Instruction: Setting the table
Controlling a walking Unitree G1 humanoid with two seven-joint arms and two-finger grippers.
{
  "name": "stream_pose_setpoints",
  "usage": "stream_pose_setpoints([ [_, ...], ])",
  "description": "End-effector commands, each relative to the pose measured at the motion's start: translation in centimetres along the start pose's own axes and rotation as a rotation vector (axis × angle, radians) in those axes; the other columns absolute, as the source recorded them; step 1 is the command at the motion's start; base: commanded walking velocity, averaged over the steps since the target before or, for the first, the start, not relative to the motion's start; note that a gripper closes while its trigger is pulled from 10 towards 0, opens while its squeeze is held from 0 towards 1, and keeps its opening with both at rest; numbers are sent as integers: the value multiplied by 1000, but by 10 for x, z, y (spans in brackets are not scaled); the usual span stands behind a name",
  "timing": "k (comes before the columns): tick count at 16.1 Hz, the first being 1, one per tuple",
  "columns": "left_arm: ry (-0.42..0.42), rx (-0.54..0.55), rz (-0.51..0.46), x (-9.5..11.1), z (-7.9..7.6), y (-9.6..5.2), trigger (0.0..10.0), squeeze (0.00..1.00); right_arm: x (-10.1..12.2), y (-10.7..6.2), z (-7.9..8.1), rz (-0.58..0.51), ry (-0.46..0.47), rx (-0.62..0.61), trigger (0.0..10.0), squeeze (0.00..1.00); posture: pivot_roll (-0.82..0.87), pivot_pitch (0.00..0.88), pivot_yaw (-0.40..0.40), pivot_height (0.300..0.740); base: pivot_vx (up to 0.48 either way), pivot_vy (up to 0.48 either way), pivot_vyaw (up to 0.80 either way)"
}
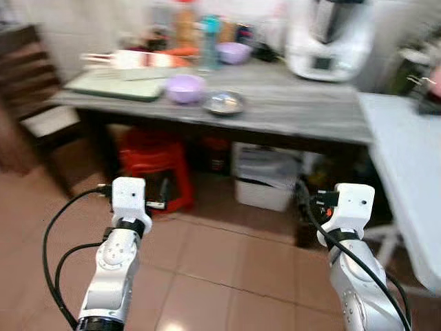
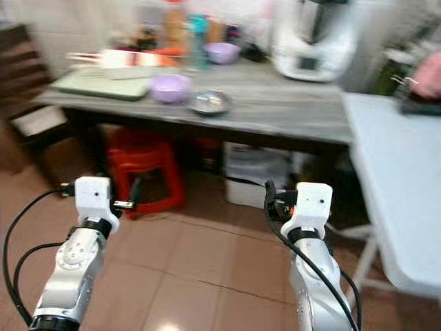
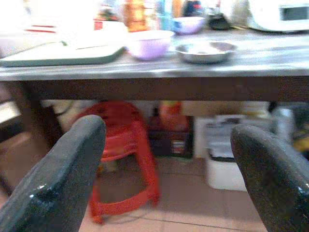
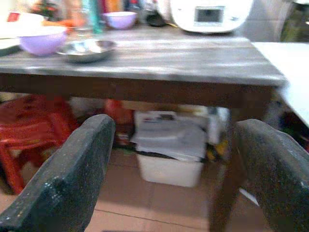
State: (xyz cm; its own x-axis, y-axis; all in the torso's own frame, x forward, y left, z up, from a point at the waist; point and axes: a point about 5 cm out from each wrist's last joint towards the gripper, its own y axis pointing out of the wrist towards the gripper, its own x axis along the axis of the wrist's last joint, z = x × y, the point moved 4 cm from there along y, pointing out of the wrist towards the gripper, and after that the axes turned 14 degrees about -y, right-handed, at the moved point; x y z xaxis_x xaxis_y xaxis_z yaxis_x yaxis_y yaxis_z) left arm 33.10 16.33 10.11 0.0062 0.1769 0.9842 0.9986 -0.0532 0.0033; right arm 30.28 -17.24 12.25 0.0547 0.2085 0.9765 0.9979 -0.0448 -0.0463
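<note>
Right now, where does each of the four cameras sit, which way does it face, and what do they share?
Left eye view: head camera, looking forward and down at the grey table; both silver arms show.
Right eye view: same head camera's other eye, same scene, with the white table on the right.
Left wrist view: on the left wrist, facing the red stool under the table, between the open left pincer fingers.
Right wrist view: on the right wrist, facing a white bin, through the open right pincer.
Shared: purple bowl, steel dish.
</note>
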Motion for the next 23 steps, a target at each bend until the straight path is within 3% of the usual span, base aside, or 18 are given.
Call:
stream_pose_setpoints([
  [1,7,-12,-8,4,-2,1,10000,0,7,-1,-1,-24,7,3,10000,0,-41,0,-1,740,0,-255,-756],
  [11,4,-12,-7,4,-2,0,10000,0,9,2,0,-36,6,26,10000,0,-23,0,-20,740,0,-321,-52],
  [17,10,-17,-1,3,-2,0,10000,0,8,0,3,-35,2,32,10000,0,-23,0,-19,740,0,-353,-711],
  [23,17,-33,-1,4,-6,2,10000,0,9,0,1,-42,-4,31,10000,0,-39,0,-12,740,0,-349,0],
])
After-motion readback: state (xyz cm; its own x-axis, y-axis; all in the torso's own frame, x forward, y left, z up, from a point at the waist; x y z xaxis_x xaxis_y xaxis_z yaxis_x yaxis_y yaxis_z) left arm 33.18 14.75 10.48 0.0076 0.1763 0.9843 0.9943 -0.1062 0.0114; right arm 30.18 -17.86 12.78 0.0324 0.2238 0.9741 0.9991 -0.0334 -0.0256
